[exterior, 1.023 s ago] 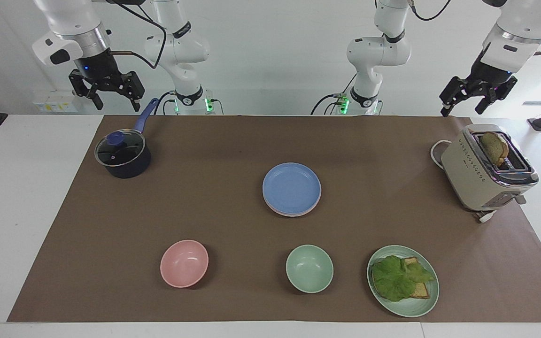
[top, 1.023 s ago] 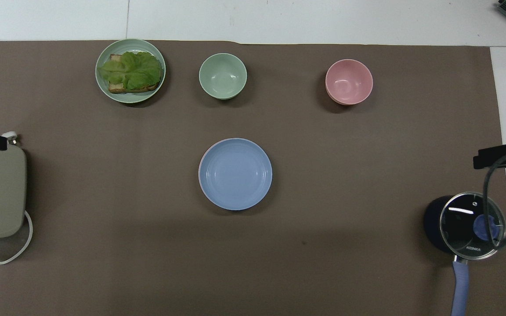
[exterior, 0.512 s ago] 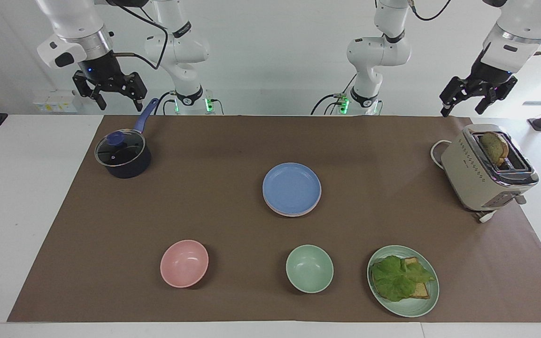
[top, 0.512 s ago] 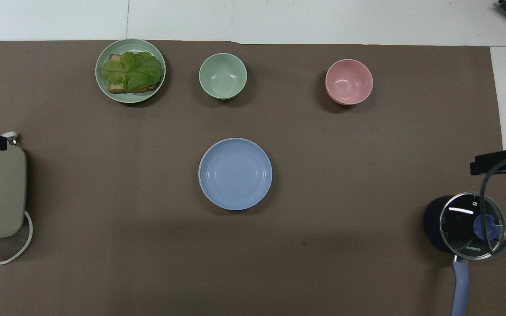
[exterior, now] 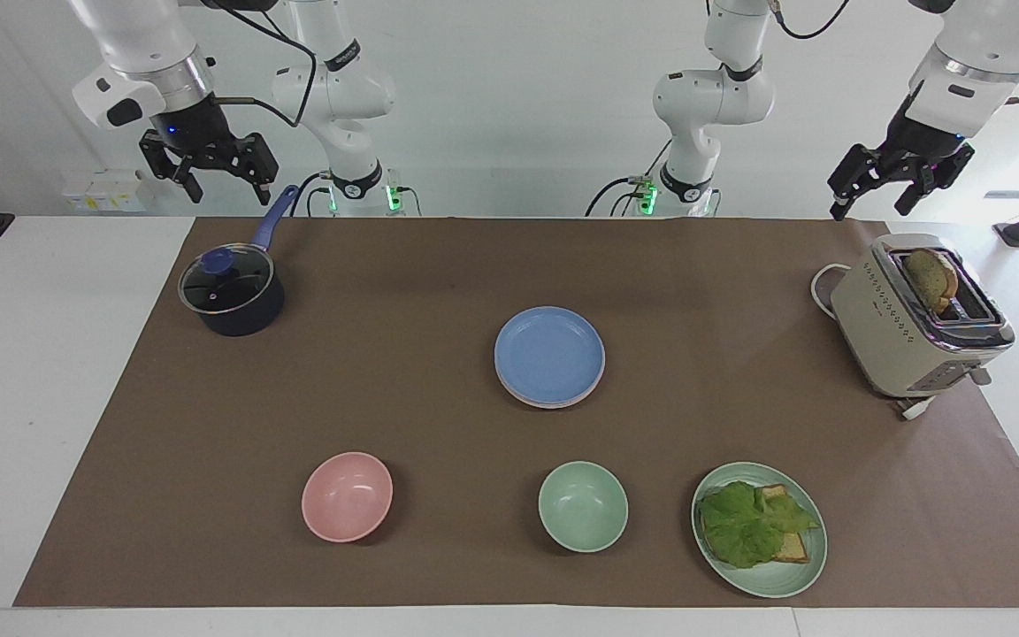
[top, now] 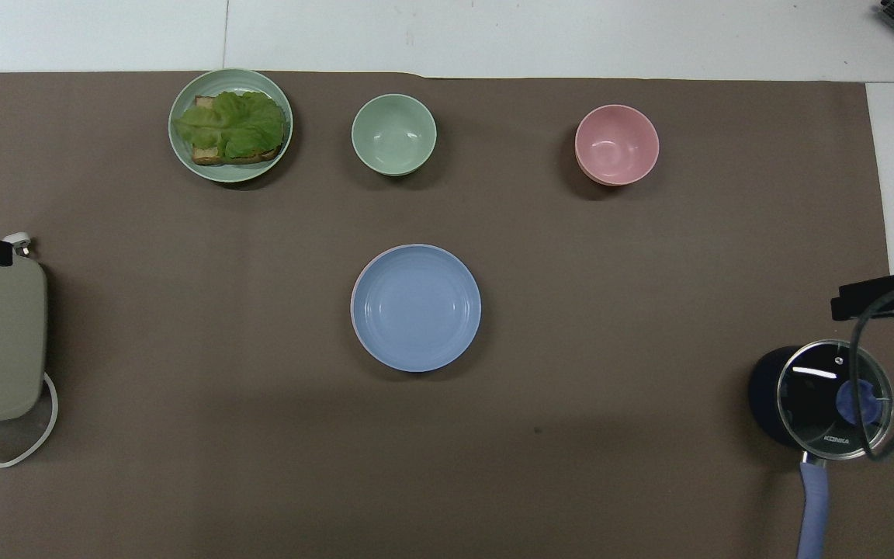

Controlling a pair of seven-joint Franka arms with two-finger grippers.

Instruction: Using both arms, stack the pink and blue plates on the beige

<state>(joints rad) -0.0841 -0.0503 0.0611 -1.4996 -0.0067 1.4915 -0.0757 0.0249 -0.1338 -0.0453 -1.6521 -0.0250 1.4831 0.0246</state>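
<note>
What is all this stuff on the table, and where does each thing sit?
Plate stack: one, blue plate on top, a pink rim just under it, mid-mat; anything lower cannot be made out.
Pink bowl: one, farther from the robots than the stack, toward the right arm's end.
Green bowl: one, beside the pink bowl.
Green plate: one, holds bread and lettuce, beside the green bowl.
Pot: one, dark blue, glass lid, at the right arm's end.
Toaster: one, beige, bread in its slot, at the left arm's end.
Mat: one, brown.
Left hand: open, empty, raised over the toaster's end.
Right hand: open, empty, raised near the pot.
</note>
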